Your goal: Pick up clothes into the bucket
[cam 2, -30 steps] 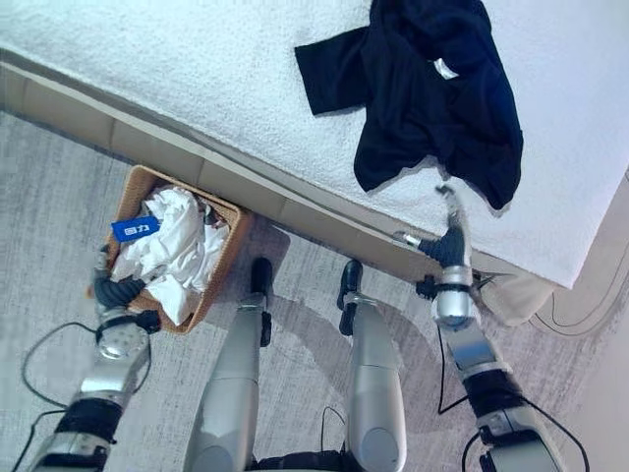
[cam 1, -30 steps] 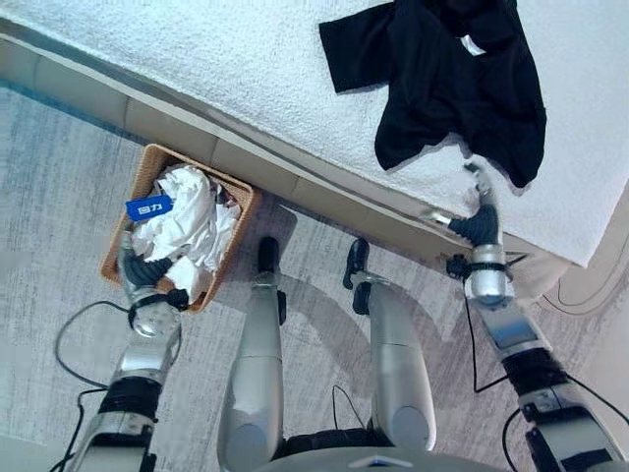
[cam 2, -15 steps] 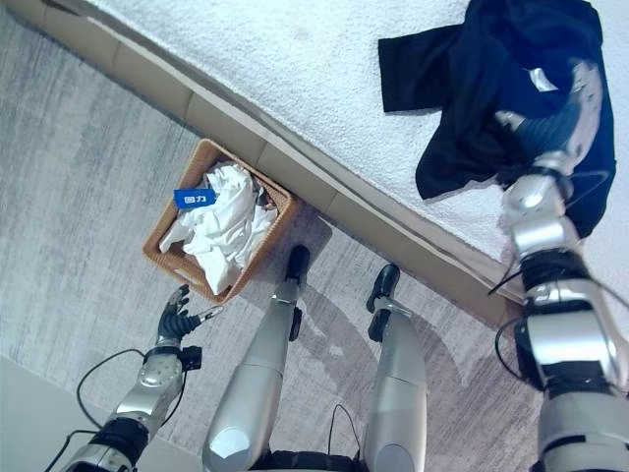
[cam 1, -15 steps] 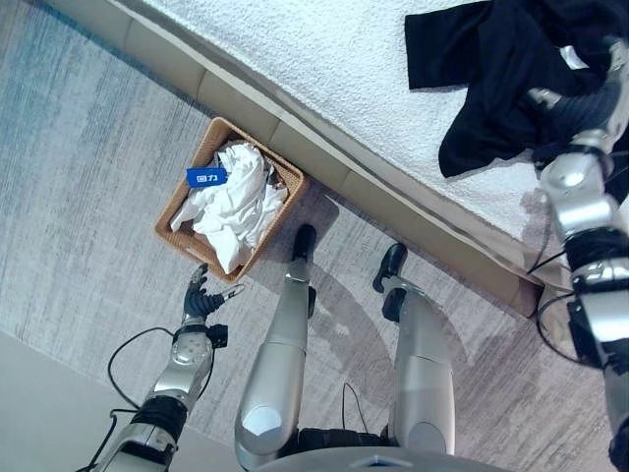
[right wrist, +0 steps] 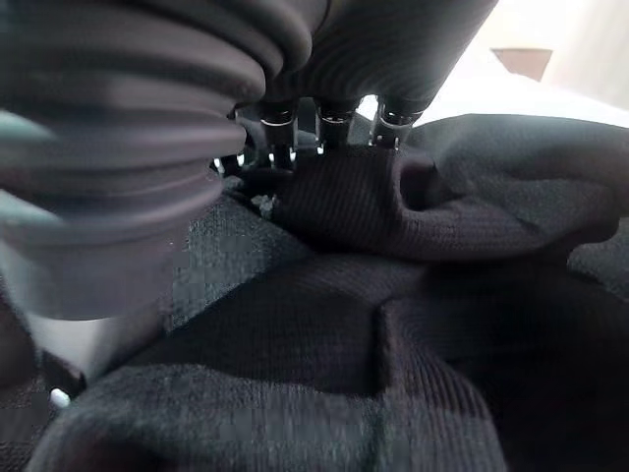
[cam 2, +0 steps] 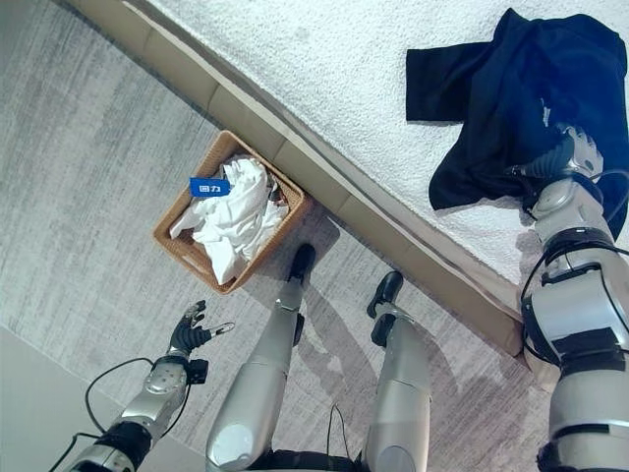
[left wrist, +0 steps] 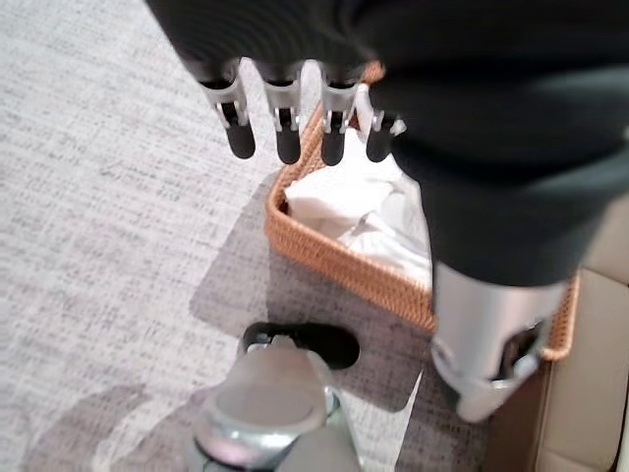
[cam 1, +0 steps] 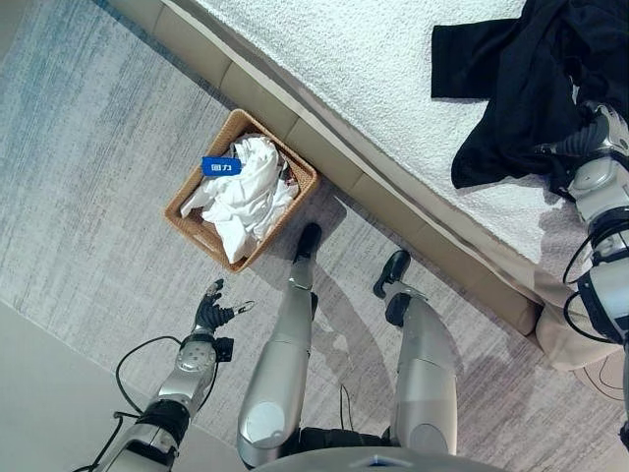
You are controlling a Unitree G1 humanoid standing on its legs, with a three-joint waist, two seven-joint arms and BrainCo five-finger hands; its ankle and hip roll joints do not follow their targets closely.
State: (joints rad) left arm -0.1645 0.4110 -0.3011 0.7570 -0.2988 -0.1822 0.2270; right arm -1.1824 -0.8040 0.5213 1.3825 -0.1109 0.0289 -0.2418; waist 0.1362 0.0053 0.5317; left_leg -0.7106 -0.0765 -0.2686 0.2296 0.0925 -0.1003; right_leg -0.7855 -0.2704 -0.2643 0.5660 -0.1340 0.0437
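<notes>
Atop white clothes (cam 1: 241, 192), a blue label (cam 1: 222, 166).

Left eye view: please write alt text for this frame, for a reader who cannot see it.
The robot's right hand is on a black garment spread on a white bed. On the grey carpet by the bed's edge stands a woven basket holding white clothes with a blue tag. The left hand hangs open above the floor, short of the basket.
</notes>
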